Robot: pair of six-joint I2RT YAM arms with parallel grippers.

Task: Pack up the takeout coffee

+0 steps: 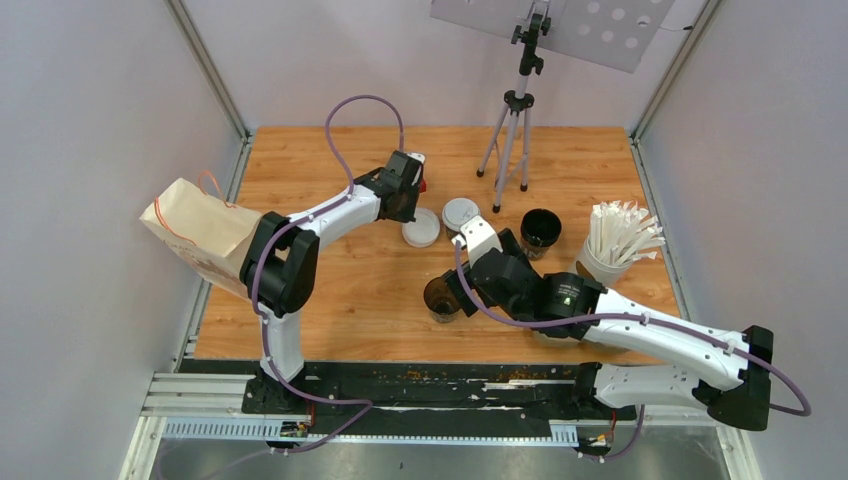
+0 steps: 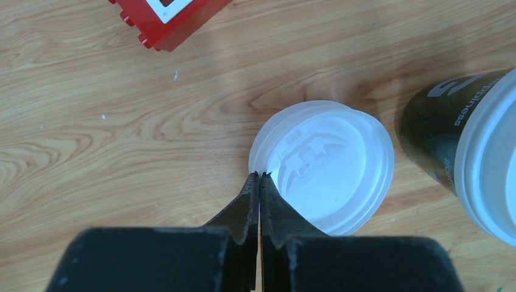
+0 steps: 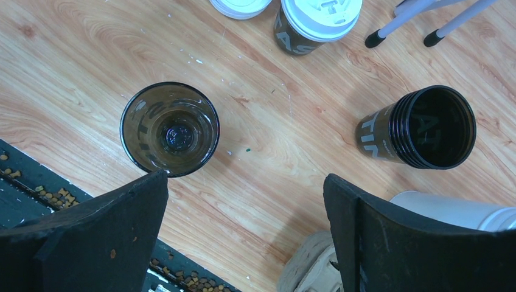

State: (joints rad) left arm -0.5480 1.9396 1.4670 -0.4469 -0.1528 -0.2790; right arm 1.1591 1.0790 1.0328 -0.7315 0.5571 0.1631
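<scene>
Capping looks like the step in hand. At the centre of the left wrist view, the left gripper (image 2: pixel 260 177) has its fingers pressed together on the near rim of a loose white lid (image 2: pixel 331 167), apparently pinching that thin edge. 1 lidded cup (image 2: pixel 481 146) stands just beside the lid, at the right edge of that frame.

1 black cup and a stack of black cups have no lids. The nearer open cup (image 3: pixel 169 129) is at the upper left of the right wrist view, close to 1 fingertip of the right gripper (image 3: pixel 246 182). The farther stack of open cups (image 3: pixel 426 126) is at the right of that frame. The right gripper's fingers are spread wide and hold nothing. The paper bag (image 1: pixel 200 232) sits at the far left of the overhead view, well apart from the cups.

I judge the lid should be lifted slowly, since a rim pinch is slight and the lid may swing or slip. The right gripper could close round the nearer open cup to steady it, low on the wall so the mouth is not squashed. Bring the lid level and centred over the mouth, then press evenly until the rim seats.
</scene>
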